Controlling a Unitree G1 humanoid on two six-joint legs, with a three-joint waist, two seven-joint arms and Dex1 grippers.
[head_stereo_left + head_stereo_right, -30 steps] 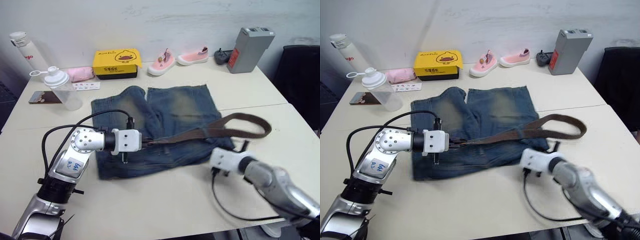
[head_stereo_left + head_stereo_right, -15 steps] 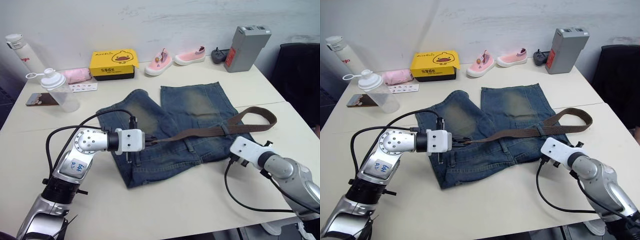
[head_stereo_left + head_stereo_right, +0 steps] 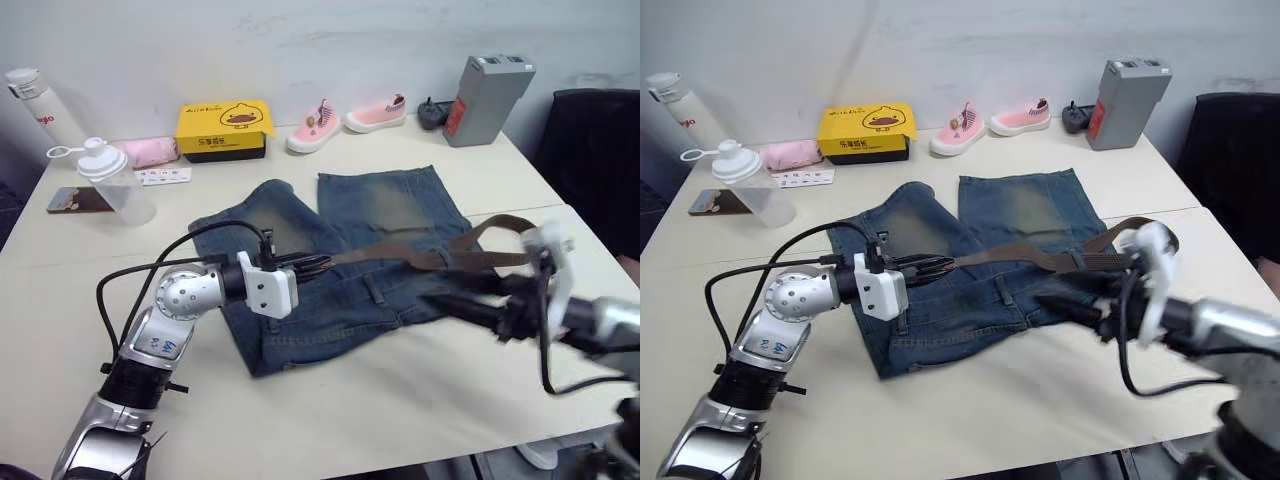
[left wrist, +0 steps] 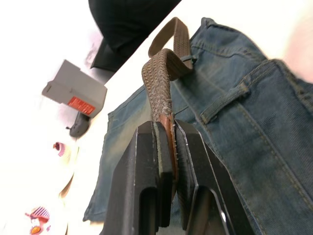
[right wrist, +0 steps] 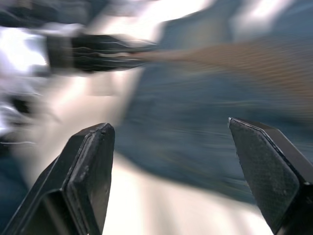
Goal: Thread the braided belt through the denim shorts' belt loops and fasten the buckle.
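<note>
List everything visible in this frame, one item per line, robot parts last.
denim shorts: 1, faded blue, table centre
braided belt: 1, dark brown, across shorts
yellow box: 1, rear of table
pink shoes: 2, rear centre
grey box: 1, rear right
shaker bottle: 1, clear, left
white bottle: 1, rear left
table: 1, cream
left tool: shut on belt end
right tool: open, near the shorts' right edge
</note>
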